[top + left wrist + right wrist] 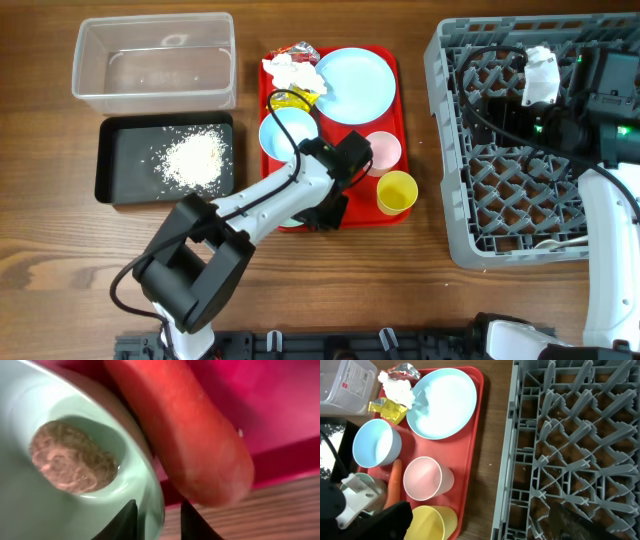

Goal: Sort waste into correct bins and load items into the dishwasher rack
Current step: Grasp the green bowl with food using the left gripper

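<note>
My left gripper (325,210) is low over the near end of the red tray (340,132). In the left wrist view its closing fingers (157,520) straddle the rim of a pale bowl (142,480) holding a brown food lump (70,457). An orange carrot (185,430) lies right beside that bowl, also in the right wrist view (394,482). On the tray stand a blue plate (352,83), a blue bowl (287,132), a pink cup (382,150) and a yellow cup (396,190). My right gripper (500,105) hovers open and empty over the grey rack (440,60).
White tissue (295,70), a yellow wrapper (290,99) and a silver wrapper (300,50) lie at the tray's far left. The clear tub (155,60) stands at the far left. The black tray (115,160) in front of it holds white rice (195,158).
</note>
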Robot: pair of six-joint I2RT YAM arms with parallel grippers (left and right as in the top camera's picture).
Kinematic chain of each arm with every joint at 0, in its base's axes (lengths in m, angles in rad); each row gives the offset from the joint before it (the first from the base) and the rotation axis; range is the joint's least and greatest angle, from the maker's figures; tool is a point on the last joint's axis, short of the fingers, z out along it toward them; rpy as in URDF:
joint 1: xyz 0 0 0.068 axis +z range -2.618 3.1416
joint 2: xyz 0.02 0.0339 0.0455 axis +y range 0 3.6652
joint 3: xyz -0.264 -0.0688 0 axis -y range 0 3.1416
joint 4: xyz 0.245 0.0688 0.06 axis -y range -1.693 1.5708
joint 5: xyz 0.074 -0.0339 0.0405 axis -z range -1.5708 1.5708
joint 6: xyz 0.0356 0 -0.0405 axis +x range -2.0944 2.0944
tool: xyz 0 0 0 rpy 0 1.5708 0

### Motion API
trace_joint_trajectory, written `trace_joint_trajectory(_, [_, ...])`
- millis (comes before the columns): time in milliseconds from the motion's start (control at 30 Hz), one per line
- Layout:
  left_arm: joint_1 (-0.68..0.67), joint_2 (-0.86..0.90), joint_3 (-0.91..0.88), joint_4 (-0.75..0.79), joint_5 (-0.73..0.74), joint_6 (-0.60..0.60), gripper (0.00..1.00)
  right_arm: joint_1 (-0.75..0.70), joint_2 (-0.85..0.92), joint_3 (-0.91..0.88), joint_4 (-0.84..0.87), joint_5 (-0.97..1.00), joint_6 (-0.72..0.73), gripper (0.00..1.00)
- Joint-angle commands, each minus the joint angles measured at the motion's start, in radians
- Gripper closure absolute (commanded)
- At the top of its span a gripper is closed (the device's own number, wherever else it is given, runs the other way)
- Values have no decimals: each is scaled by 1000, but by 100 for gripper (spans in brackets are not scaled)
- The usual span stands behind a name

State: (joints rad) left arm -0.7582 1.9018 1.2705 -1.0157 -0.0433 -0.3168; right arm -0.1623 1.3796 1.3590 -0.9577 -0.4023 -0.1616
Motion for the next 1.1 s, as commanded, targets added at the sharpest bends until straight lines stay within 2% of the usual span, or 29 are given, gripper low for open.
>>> trace_joint_trajectory(0, [3,0,-37,37,-19,-6,91,4,5,0,0,7,7,10])
trace_joint_trajectory(33, [3,0,-37,42,-19,-6,96,4,5,0,0,7,7,10])
trace_joint_trajectory(167, [3,-1,-30,31,-23,-6,96,4,5,0,0,8,6,10])
trace_joint_trajectory(333, [3,-27,87,-105,-22,-6,96,4,5,0,0,8,6,10])
trace_joint_trajectory(433, [4,-116,191,-166,-22,-6,96,4,5,0,0,8,4,10])
trace_joint_trajectory(533, [31,-222,221,-167,-22,-29,96,4,5,0,2,8,4,10])
trace_joint_trajectory(667, [195,-357,221,-172,58,-35,96,4,5,0,3,7,5,10])
trace_joint_trajectory(767, [372,-401,221,-182,100,-23,96,4,5,0,2,7,5,10])
trace_joint_trajectory(933, [602,-372,220,-181,216,92,96,4,5,0,3,7,5,10])
trace_joint_trajectory(1067, [751,-326,219,-178,395,206,96,4,5,0,3,7,5,10])
